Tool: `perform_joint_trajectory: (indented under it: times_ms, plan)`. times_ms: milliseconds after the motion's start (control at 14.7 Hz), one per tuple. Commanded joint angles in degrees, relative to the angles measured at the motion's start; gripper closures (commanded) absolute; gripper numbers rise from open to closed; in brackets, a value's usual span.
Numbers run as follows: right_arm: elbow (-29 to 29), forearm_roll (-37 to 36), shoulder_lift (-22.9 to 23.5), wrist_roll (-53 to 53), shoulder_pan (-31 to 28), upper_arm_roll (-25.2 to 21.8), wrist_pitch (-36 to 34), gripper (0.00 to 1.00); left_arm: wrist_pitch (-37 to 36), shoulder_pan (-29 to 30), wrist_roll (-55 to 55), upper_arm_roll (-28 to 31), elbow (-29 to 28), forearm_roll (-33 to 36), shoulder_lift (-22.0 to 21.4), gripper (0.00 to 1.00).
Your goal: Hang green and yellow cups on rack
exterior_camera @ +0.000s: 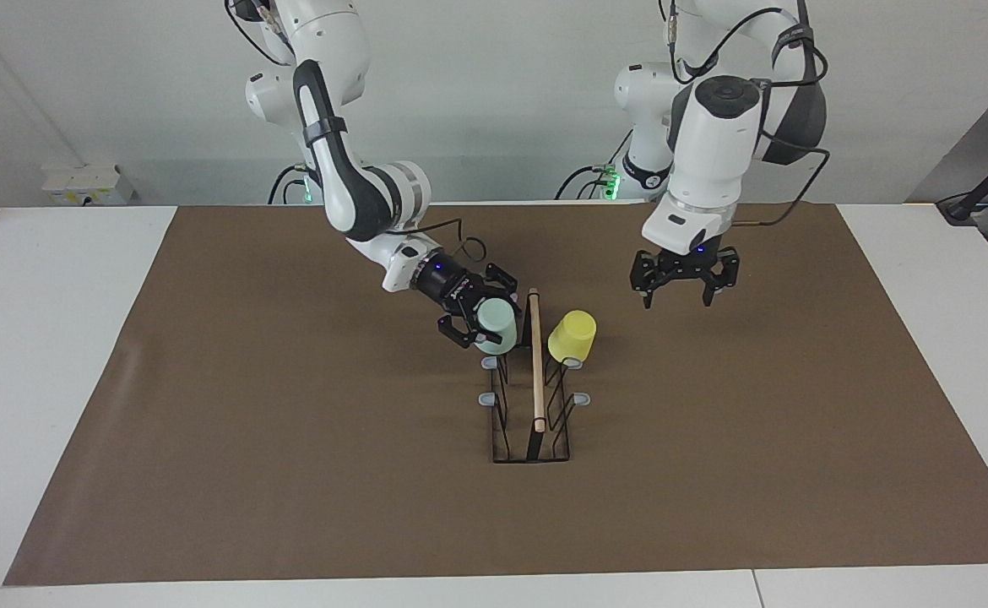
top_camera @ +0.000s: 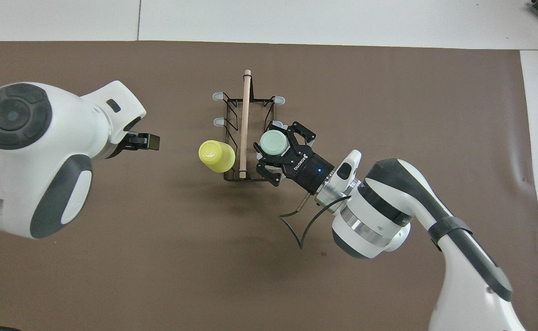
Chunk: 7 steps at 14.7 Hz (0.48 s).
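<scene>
**Both cups sitting on the rack, right gripper around the green one**

I am seeing the left gripper (exterior_camera: 678, 283) hanging in the air over bare brown mat (exterior_camera: 291, 473), toward the left arm's end of the table, well apart from the rack; its fingers are spread and holding nothing. In the overhead view only its dark tip (top_camera: 144, 141) is showing past the arm's white wrist.

The right gripper (exterior_camera: 479, 319) is reaching in at a slant from the right arm's side, and its fingers are standing spread around the green cup (exterior_camera: 495, 324), one on each side of it. I cannot tell whether the pads are pressing on the cup's wall.

The green cup is sitting upside down, tilted, on a prong at the end of the rack (exterior_camera: 530, 439) nearest the robots, on the right arm's side of the wooden rod (exterior_camera: 535, 363). The yellow cup (exterior_camera: 571, 335) is resting upside down and tilted on the matching prong on the left arm's side of the rod, free of both grippers.

Farther from the robots, the rack's other grey-tipped prongs (exterior_camera: 486, 399) are standing bare, and the black wire base is lying on the mat.
</scene>
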Motion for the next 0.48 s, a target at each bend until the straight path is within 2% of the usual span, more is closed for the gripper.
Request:
perform_joint_trajectory:
  times_ms: [0, 409]
  plan:
    - [0.2, 5.5, 1.2, -3.1, -0.1, 0.5, -1.1, 1.0, -5.4, -1.0, 6.7, 4.6, 3.8, -3.1, -0.7, 0.0]
    - [-0.2, 6.6, 3.6, -6.5, 0.0, 0.5, -5.4, 1.0, -18.8, -0.7, 16.7, 10.7, 14.0, -6.6, -0.3, 0.0]
